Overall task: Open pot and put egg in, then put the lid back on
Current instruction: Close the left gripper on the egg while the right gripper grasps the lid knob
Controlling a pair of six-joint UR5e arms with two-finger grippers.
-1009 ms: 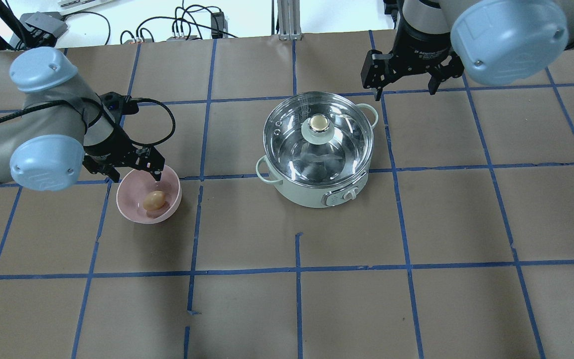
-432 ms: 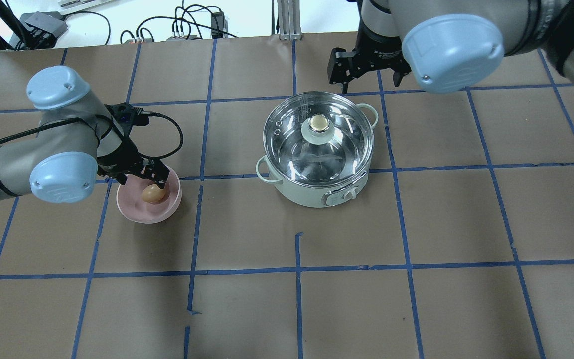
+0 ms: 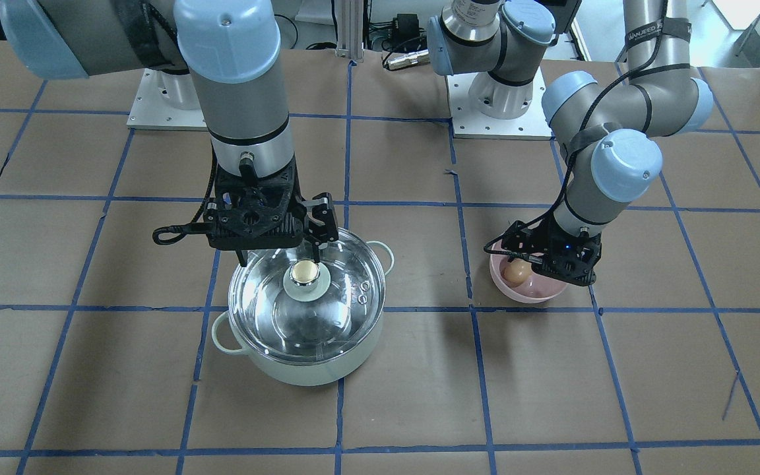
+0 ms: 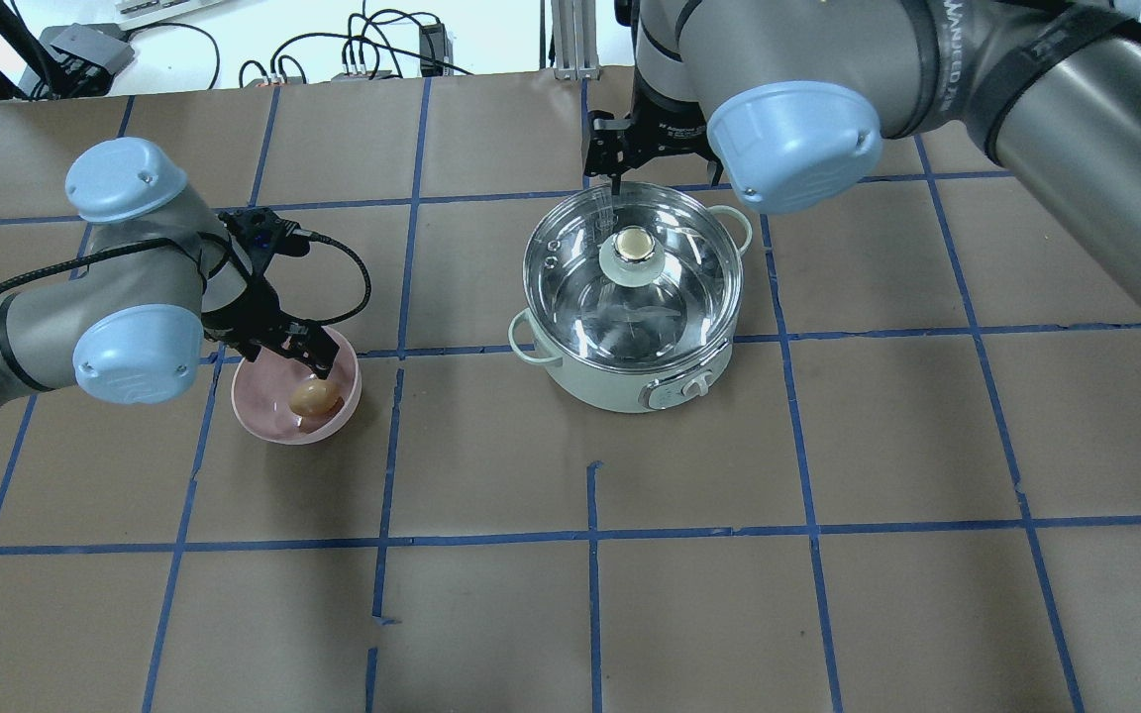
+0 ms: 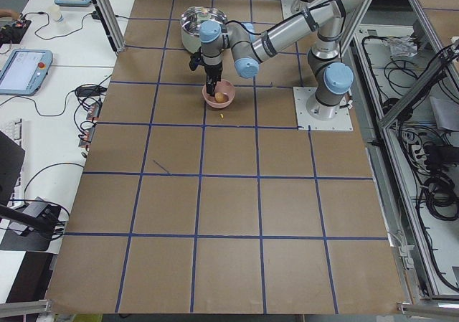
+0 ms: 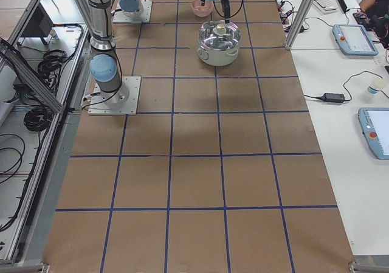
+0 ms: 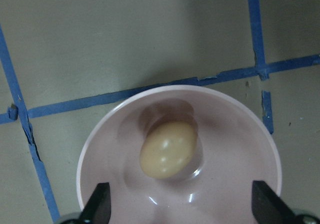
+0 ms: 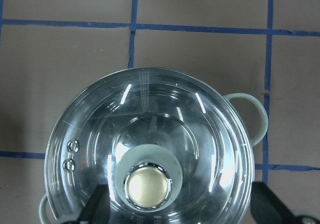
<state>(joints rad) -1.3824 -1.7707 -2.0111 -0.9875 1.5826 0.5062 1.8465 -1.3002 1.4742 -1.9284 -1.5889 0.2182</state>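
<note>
The task is at its opening step: the lid [image 4: 630,297] sits closed on the pot [image 4: 620,388], and the egg [image 4: 311,397] lies alone in the pink bowl [image 4: 259,421], well apart from the pot on the table [image 4: 828,446]. Through the glass only shiny steel and reflections show, so nothing seems to be in the pot yet. The right gripper [image 3: 280,258] hangs above the lid with its jaws spread wide, holding nothing. In the right wrist view the knob [image 8: 147,186] sits low between the fingertips [image 8: 97,204] and a little to one side of their middle. The next move, as I judge it, calls for centring over the knob, coming straight down, closing on it and lifting the lid clear without dragging the pot. The knob is small and part chrome, so an off-centre pinch could slip. The left gripper [image 7: 182,206] is over the bowl, jaws also wide and holding nothing. In its wrist view the egg lies ahead of the line between the two tips rather than between them. Whether the tips are below the rim I cannot tell. That arm needs a short shift toward the egg, a descent so that the tips straddle it, and a gentle close, since the egg is round and can roll on the curved bowl floor. The egg cannot go in until the lid is off.
</note>
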